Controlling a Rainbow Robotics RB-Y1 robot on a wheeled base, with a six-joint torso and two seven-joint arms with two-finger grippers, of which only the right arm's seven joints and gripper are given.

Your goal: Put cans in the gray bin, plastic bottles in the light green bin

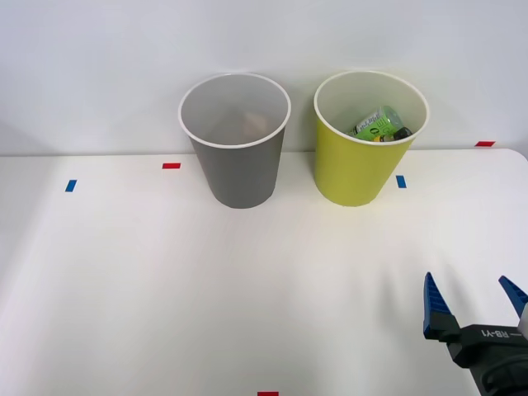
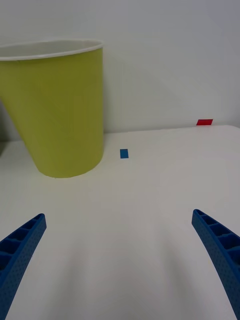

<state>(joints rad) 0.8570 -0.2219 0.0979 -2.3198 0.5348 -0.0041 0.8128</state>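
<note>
Though capped black, green-labelled bottle (image 1: 378, 123)

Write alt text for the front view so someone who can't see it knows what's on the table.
A gray bin and a light green bin stand side by side at the back of a white table, the green one holding a green-labelled plastic bottle. The right gripper hovers open and holding nothing at the near right. Small red and blue tape marks dot the tabletop.

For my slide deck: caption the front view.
Open right gripper hovers over the table; green bottle lies in the lime bin beside the gray bin.
</note>
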